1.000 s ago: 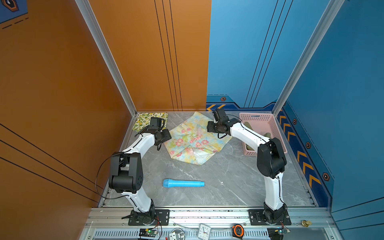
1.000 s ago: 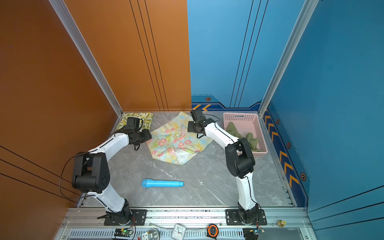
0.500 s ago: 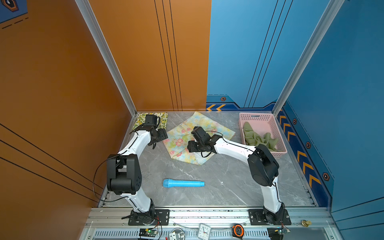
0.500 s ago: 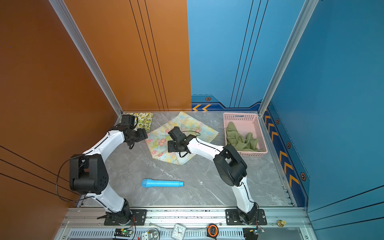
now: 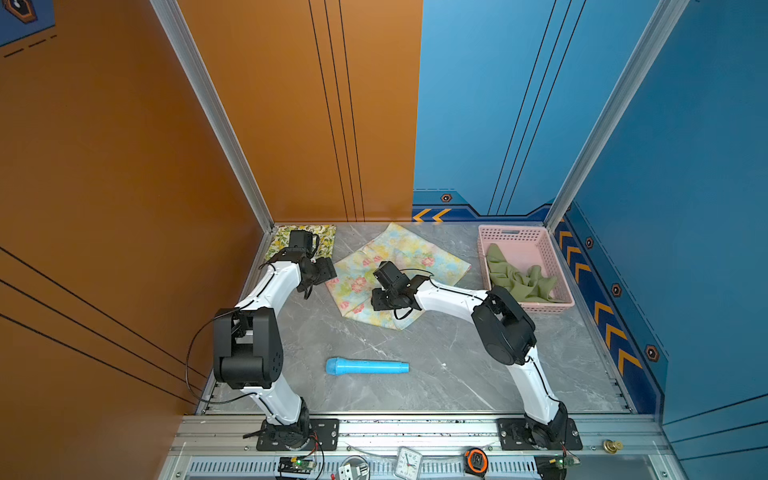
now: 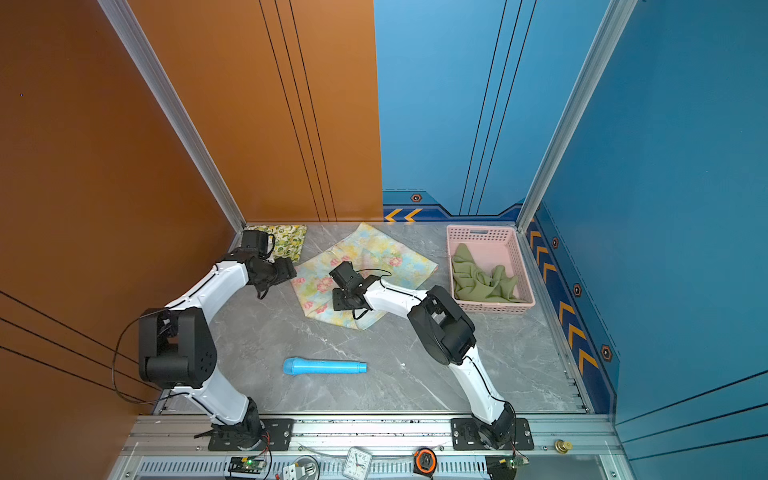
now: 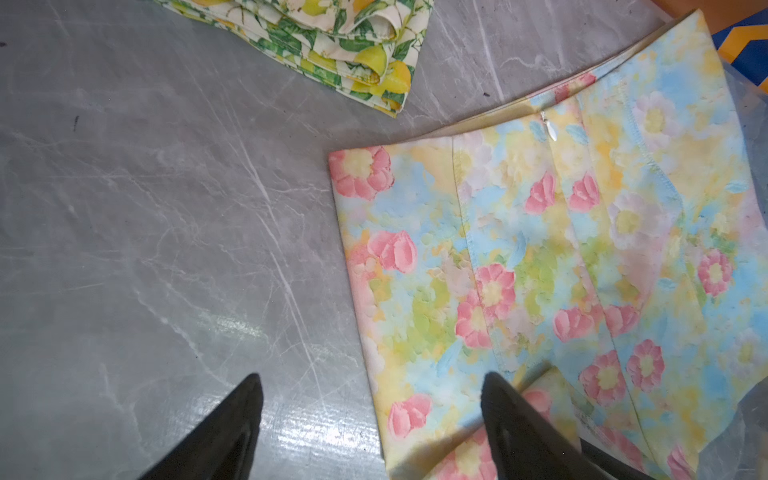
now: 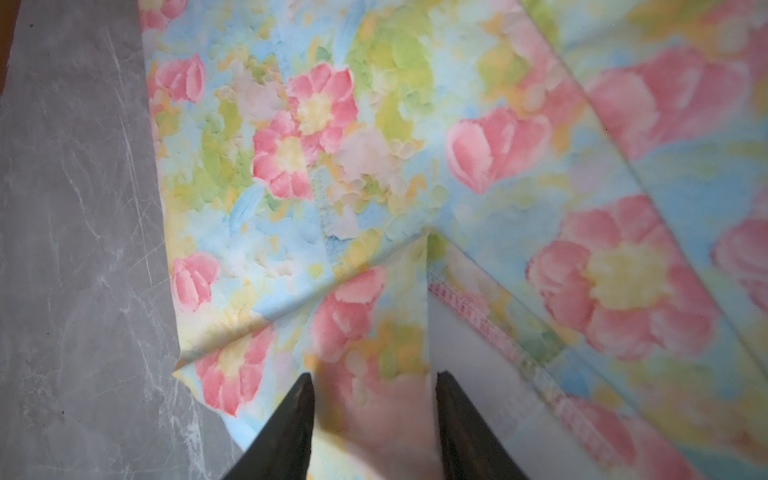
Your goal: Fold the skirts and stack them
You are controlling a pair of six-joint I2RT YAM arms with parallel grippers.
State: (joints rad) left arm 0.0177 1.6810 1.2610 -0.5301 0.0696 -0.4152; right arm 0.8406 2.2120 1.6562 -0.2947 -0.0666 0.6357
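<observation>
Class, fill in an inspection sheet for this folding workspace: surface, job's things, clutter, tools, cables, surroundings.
Surface: grey marbled tabletop, glossy.
Job's things: lemon-print white cloth skirt folded in far left corner; pastel floral cloth skirt spread mid-table, one corner folded over; olive green cloth skirt crumpled inside pink plastic lattice basket.
Clutter: light-blue plastic cylinder lying near the front.
Tools: left tool open, one finger above the floral skirt's edge; right tool jaws apart astride its folded corner.
Cables: black cable looping beside the left arm.
Surroundings: orange wall panels; blue wall panels.
</observation>
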